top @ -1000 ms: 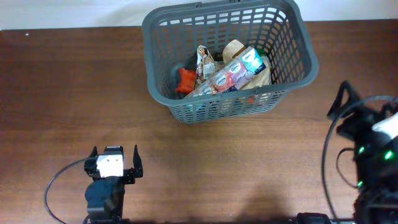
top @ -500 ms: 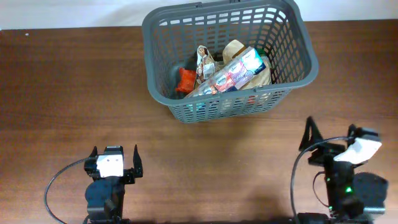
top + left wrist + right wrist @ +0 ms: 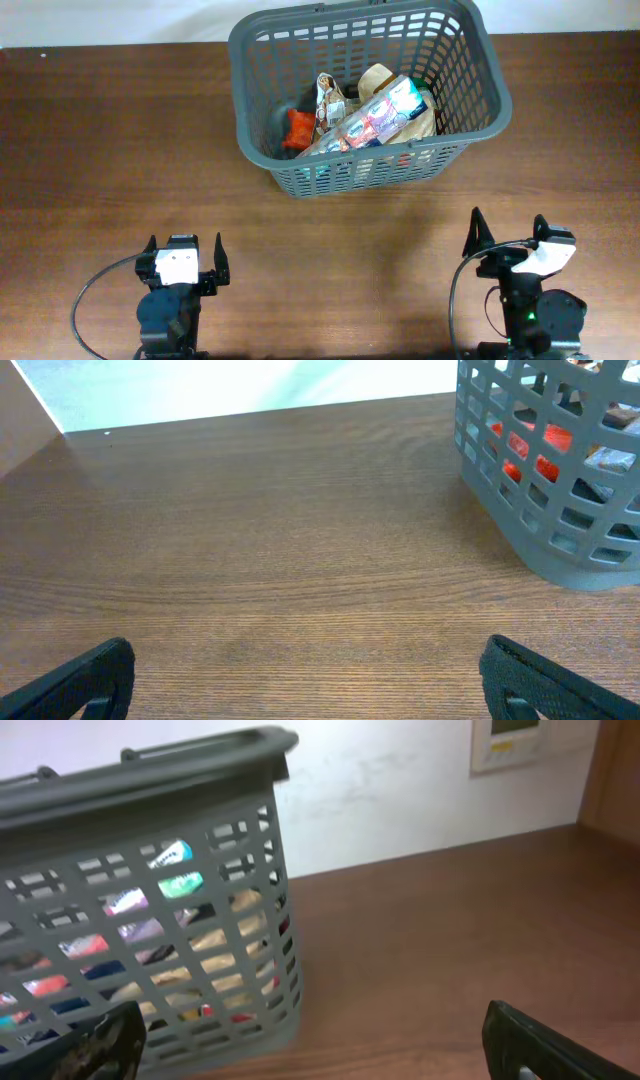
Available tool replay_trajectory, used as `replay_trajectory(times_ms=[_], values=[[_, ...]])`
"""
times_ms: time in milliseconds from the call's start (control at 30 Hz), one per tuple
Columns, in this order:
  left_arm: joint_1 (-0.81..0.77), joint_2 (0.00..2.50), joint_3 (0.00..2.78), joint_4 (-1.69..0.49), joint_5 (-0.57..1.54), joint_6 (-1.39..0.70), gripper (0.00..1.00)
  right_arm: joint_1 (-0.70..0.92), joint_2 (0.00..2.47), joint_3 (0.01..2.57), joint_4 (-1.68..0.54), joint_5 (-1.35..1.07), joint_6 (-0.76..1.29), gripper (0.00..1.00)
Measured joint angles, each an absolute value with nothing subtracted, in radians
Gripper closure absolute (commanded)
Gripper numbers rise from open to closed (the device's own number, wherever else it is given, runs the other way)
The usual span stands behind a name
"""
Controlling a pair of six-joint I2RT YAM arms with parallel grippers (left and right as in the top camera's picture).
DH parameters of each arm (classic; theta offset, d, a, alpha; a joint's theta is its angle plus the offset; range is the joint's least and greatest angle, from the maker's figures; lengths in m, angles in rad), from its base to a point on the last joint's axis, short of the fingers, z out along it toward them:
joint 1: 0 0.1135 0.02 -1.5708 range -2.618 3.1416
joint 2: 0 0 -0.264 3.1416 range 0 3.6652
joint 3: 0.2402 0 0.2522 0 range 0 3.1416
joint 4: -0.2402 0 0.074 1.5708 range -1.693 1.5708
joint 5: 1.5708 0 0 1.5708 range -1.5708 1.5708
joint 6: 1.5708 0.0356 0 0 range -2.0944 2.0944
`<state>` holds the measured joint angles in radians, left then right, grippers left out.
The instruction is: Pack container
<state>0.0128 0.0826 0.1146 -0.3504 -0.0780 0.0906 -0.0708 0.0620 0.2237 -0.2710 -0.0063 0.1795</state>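
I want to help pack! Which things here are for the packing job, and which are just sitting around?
For the job: grey container; the red packet, long colourful packet and tan bag inside it; left gripper and right gripper, both open and empty.
Just there: wooden table; white wall panel.

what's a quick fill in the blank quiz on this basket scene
The grocery items lie ___ the container.
The left hand and right hand both stand ___, holding nothing.
The table under the container is brown ___.
Missing words: inside; open; wood.
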Motion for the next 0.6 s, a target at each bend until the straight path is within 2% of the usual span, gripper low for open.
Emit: replay_trajectory(times_ms=[600], values=[[0.013,0.083,0.115,-0.350,-0.078,0.091,0.01,-0.071,0.019,0.106,-0.211,-0.048,0.179,0.01]])
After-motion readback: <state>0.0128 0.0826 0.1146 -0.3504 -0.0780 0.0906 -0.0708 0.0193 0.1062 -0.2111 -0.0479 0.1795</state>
